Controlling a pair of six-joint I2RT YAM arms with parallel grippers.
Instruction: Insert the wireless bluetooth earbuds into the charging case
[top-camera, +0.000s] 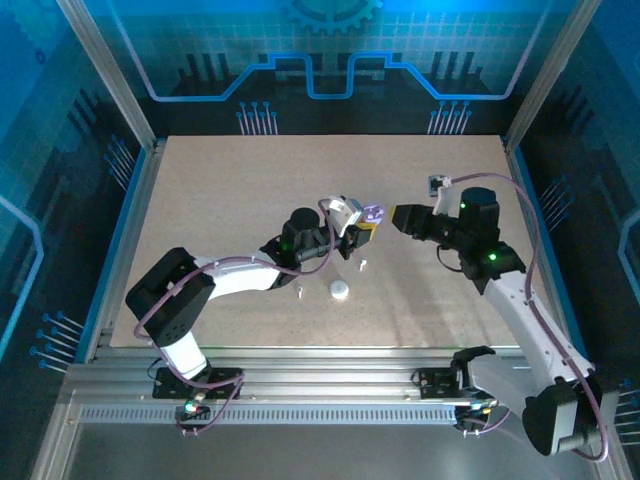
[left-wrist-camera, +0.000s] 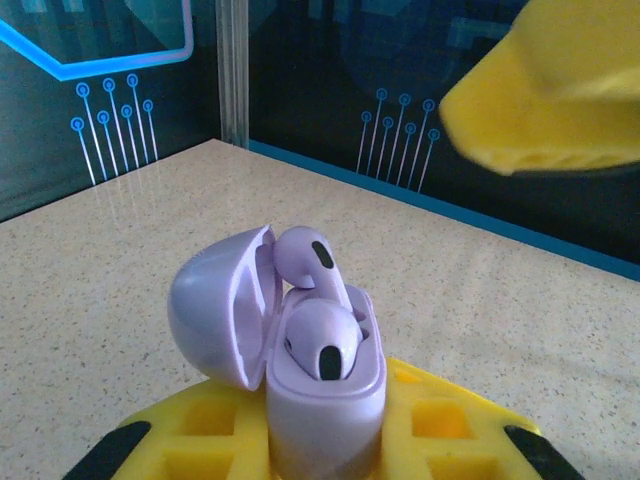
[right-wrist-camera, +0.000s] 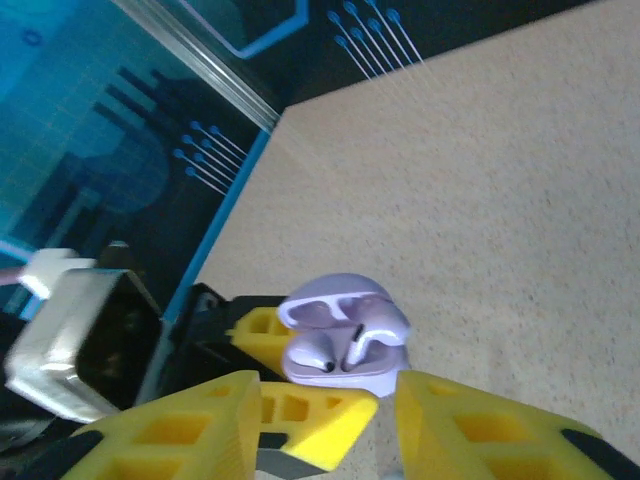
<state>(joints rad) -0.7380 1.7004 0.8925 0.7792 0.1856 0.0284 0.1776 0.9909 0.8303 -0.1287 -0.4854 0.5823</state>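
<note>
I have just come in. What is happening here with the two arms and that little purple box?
The left gripper is shut on an open pale purple charging case. Both pale purple earbuds are in the case: one sits low in its slot, while the other stands higher and does not look fully seated. The right gripper is open and empty, close in front of the case. Two white earbuds and a small white round puck lie on the table.
</note>
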